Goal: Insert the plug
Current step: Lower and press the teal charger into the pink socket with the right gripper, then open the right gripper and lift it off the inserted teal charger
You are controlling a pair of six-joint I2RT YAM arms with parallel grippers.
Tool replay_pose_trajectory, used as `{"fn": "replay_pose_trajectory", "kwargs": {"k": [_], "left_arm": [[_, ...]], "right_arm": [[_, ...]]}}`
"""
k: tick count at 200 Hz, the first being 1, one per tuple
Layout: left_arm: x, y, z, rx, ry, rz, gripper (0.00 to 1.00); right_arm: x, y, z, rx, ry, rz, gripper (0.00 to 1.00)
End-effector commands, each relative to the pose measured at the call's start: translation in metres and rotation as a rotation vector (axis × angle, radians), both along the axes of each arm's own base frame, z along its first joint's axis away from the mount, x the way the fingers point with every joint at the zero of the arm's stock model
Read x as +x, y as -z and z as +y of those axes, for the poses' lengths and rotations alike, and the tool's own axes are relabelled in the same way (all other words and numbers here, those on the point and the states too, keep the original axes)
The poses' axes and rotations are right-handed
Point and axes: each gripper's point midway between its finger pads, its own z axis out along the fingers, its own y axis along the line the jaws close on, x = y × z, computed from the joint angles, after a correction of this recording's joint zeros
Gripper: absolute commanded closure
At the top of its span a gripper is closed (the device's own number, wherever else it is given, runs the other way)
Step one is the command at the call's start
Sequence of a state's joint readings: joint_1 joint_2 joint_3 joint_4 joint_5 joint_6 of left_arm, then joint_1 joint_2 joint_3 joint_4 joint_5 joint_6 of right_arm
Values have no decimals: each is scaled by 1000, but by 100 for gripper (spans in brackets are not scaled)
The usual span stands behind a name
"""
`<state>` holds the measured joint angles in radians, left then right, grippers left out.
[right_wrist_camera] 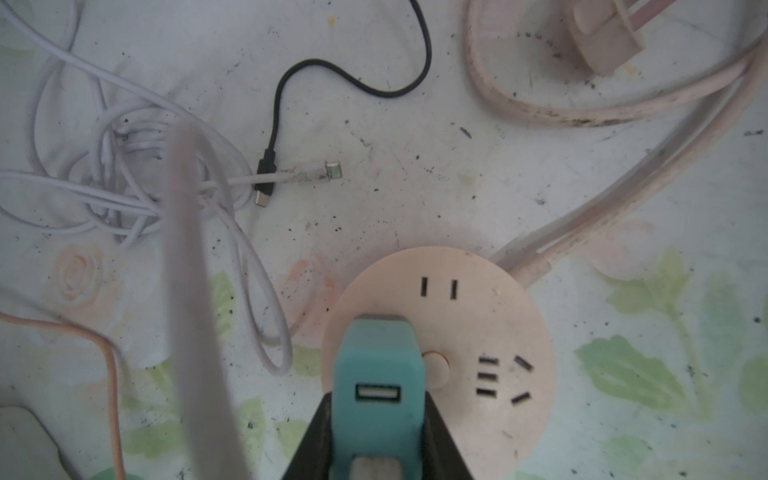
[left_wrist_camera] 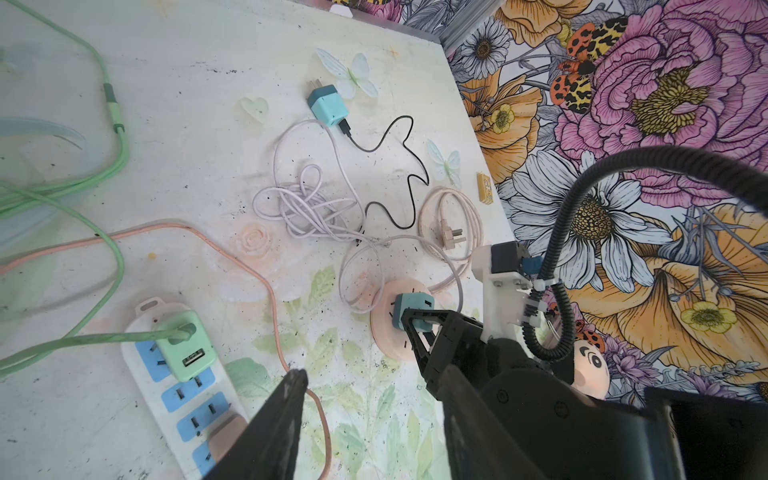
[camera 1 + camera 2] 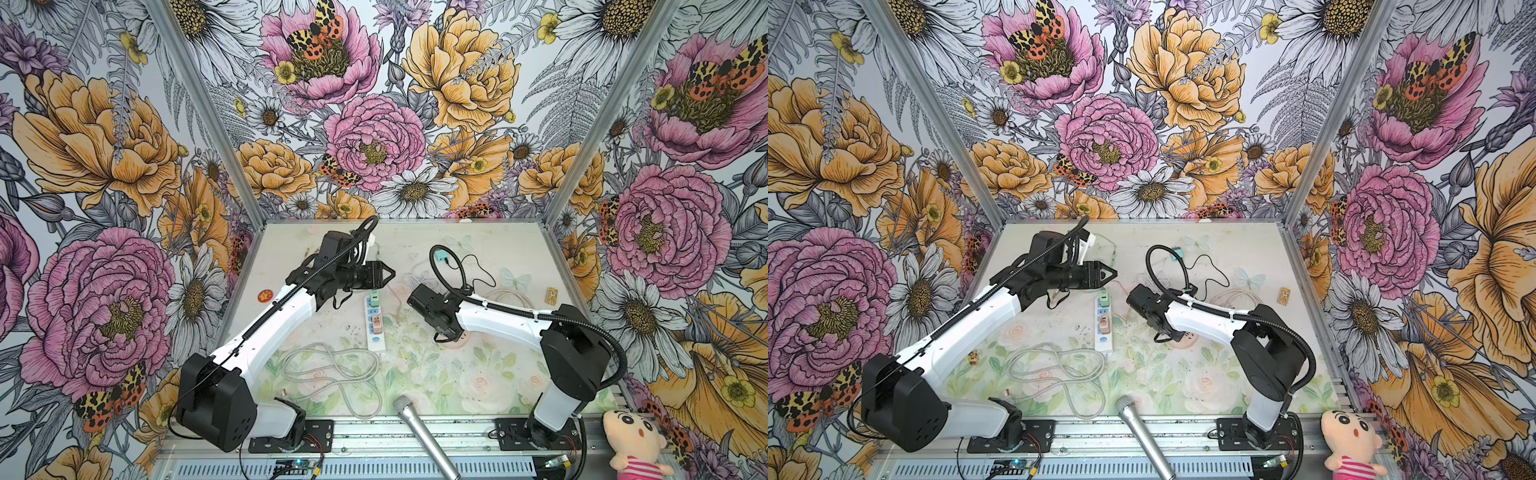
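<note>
Right tool (image 1: 376, 409) is clamped on the teal plug (image 1: 376, 357), which sits upon the round pink socket (image 1: 478, 307) right of centre; whether its pins are in is hidden; left tool (image 3: 386, 276) hangs with jaws apart over the far end of the white strip (image 3: 376, 348); tangled white cable (image 2: 305, 205) lies beside the socket; one second teal charger (image 2: 328, 106) lies farther back.

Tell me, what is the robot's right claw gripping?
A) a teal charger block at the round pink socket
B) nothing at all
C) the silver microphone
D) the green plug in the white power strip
A: in the right wrist view the right claw has its two black fingers pressed on either side of the teal charger block, which sits at the round pink socket.
</note>
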<state>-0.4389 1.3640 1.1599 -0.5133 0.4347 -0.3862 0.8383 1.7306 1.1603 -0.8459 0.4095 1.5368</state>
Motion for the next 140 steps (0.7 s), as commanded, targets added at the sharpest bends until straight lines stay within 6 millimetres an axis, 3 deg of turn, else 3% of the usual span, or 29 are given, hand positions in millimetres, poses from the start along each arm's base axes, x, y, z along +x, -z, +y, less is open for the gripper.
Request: {"fn": "replay_pose_trajectory", "kwargs": {"k": [1,46,100,140], "left_arm": [[4,-12,1,8,-11,-43,45],[4,-14,0,12,-10,-53,45],[7,-19,-3,7,-6,-61,45],[7,-27,-8,-6,0,-70,44]], "right_arm": [[-23,39,26,108,-55,170,69],[-18,29,23,83,-87,125,56],[-9,-1,21,51,-133,34,55],[-17,-26,25,12,-248,6,54]]}}
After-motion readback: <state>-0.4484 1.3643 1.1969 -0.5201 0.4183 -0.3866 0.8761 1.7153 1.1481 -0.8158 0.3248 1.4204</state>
